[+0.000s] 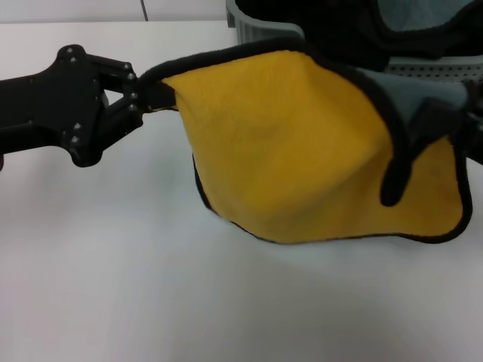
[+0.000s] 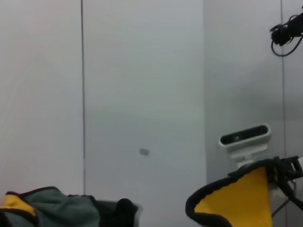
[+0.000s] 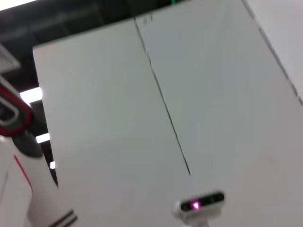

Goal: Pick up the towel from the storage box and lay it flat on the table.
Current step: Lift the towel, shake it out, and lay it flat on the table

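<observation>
A robot's left gripper (image 1: 147,94) pinches one black-edged corner of the towel (image 1: 294,151), clamped shut on the fabric, while the cloth hangs stretched across the head view with its yellow face toward the camera, clear of the storage box (image 1: 260,26) behind it and above the white table (image 1: 113,286). At the far right a dark shape against the towel's other corner appears to be the right gripper (image 1: 453,124), its fingers closed on the cloth. The chief risk, judging from this moment, is a lost corner: either hold takes in only a narrow bite of edging, and a pull that tightens the span further could slip the fabric free and drop that side in a heap. A second risk is the grey-teal fold near the right corner, which could be laid down doubled over if the arms lower before the cloth is spread. The lower edge also sags, so it may touch down first and crease. Counted in view: one yellow towel held up, one storage box, one table, two arms, and one further dark and grey cloth (image 1: 423,23) lying in the box.
</observation>
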You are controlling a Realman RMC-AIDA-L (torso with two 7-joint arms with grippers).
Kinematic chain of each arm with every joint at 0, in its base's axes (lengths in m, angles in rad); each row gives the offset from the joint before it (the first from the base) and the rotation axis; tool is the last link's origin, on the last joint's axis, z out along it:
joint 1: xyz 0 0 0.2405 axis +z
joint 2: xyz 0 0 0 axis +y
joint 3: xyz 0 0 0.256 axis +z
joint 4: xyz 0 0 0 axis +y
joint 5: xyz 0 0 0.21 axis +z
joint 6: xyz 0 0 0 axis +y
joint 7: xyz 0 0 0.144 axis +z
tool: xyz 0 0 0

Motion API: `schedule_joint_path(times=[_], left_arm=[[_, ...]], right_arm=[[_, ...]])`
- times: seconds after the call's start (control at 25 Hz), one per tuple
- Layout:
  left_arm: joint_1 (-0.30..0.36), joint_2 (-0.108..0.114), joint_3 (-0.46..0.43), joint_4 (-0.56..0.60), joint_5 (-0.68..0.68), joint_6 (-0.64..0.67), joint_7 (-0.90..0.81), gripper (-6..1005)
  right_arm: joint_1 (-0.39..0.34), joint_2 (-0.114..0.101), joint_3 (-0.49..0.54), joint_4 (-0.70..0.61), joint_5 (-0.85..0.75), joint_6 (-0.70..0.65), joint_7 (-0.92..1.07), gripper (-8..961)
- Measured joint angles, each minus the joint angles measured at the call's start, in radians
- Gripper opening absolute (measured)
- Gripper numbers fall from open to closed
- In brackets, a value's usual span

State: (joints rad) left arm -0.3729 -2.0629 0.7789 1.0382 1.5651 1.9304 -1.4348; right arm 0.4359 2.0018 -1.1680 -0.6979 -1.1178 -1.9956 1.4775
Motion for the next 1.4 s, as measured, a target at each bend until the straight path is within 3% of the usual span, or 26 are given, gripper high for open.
schedule_joint_path(times=[0.24,0.4,0.52,0.68,0.84,1.16,1.32,1.4], left_arm=[[0.020,0.012,-0.004,0.002,0.019,-0.023,0.014,22],[0.032,0.023,-0.002,0.016,0.022,-0.013,0.007,22],[0.056,0.012,-0.002,0.086,0.021,-0.011,-0.017,22],[0.067,0.006,-0.011,0.156,0.024,-0.025,-0.050,22],[0.046,0.012,-0.010,0.161,0.025,-0.025,-0.072,22],[-0.081,0.012,-0.014,0.099,0.089,-0.030,-0.064,22],[-0.070,0.014,-0.002,0.102,0.097,0.005,-0.079,23],[-0.045,0.017,0.002,0.105,0.098,0.044,-0.083,23]], right_arm=[[-0.005,-0.009,0.011,-0.221,-0.101,0.089,0.158,3],[-0.014,-0.006,0.056,-0.248,-0.115,0.080,0.185,3],[-0.039,0.005,0.122,-0.242,-0.111,0.052,0.183,3],[-0.046,0.010,0.241,-0.152,-0.078,-0.049,0.185,3],[-0.035,0.002,0.281,0.028,-0.021,-0.138,0.169,3],[-0.004,-0.012,0.284,0.078,-0.024,-0.128,0.104,6],[-0.020,-0.005,0.268,0.101,-0.053,-0.146,0.108,10],[-0.065,0.010,0.223,0.111,-0.062,-0.153,0.110,12]])
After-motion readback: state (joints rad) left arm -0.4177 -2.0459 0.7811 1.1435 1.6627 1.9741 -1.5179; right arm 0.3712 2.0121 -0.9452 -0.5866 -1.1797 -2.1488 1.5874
